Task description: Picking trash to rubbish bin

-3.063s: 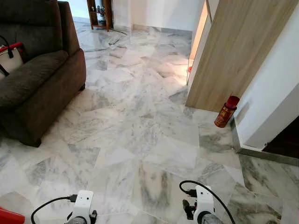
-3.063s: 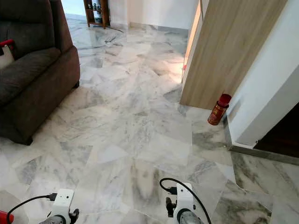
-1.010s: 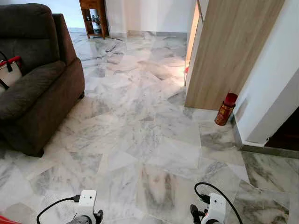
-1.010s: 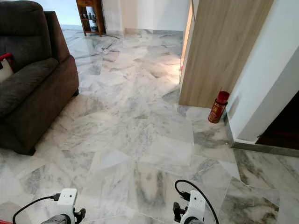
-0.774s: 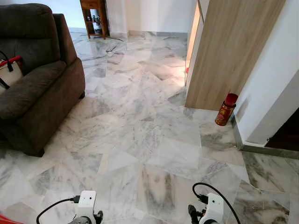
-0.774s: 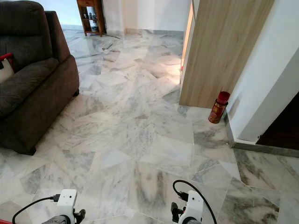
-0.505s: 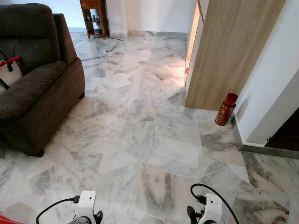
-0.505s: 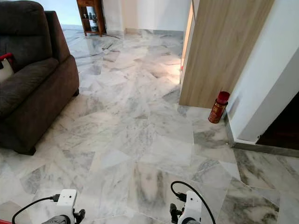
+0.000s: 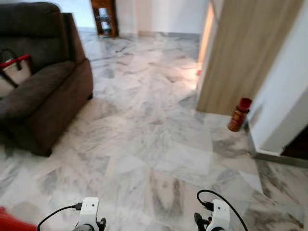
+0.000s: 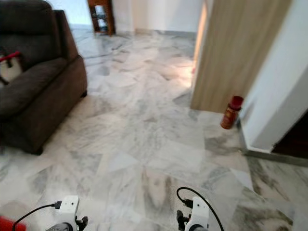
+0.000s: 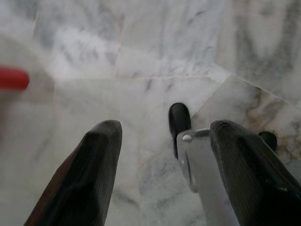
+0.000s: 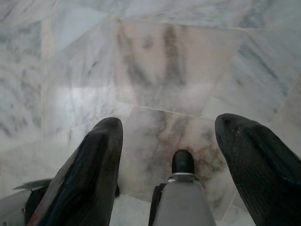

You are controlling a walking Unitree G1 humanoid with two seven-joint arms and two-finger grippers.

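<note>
On the marble floor (image 9: 144, 139) there's a lot of open room, so taking everything relative to the red spray can (image 9: 238, 114) standing by the wooden door panel (image 9: 240, 53): far to its left sits the dark brown armchair (image 9: 38, 91) with a red-trimmed bag (image 9: 17, 70) on the seat. Nearer the robot than the can and well to its left, a bit of something red (image 9: 9, 222) pokes in at the picture's edge; too blurry to say what it is, maybe the bin, maybe not. The wooden shelf unit (image 9: 106, 17) is way beyond the can at the back of the room.

Left pincer (image 11: 162, 155) hangs low over bare floor, fingers spread wide, nothing in it. Right pincer (image 12: 164, 155) is the same, wide and empty, and it's the one on the can's side.

Looks to me like the step in hand is turning left, away from the can. The views are smeared, so I'd say slow down and settle before reaching.
</note>
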